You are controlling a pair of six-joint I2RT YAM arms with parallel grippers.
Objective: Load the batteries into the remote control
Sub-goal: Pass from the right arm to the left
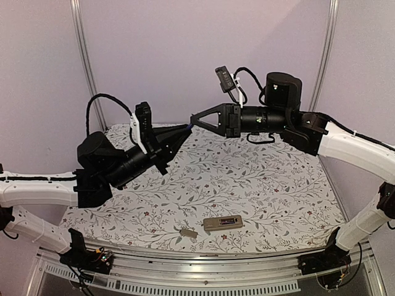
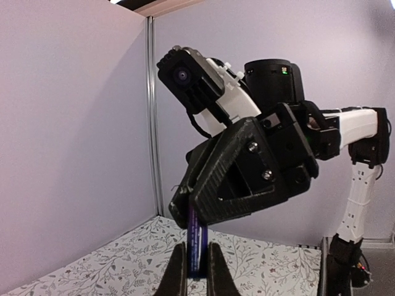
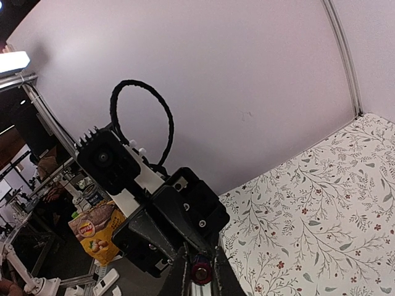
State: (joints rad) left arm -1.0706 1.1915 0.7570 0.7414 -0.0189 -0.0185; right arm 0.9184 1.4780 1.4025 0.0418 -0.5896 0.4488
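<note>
**Stock on hand: one battery held in mid-air, remote on the table**

1. Battery [image 2: 197, 237]. A slim dark cylinder. You hold it in the air above the back of the table [image 1: 278, 185], left of centre and well clear of the flowered surface. It sits between the tips of both tools at once.

2. Left gripper [image 2: 197, 259]. It is closed on the battery. In your left wrist view one finger presses each side of the cylinder's near end, with no gap on either side.

3. Right gripper [image 3: 199, 266]. It is clamped on the same battery. In your right wrist view the battery is seen end-on, a round face with a reddish ring, pinched between the two fingers. From above, your two grippers meet tip to tip, the left arm reaching in from the left and the right arm from the right.

4. Remote [image 1: 223, 223]. It lies flat near the front edge of the table, a little right of centre, with its long side along that edge. The tan-grey back faces up, with a dark patch towards its right half. You cannot tell at this size whether anything lies in that patch. The remote is well apart from both grippers.

5. Cover [image 1: 187, 232]. A small tan-grey piece on the table, just left of the remote and not touching it.
</note>
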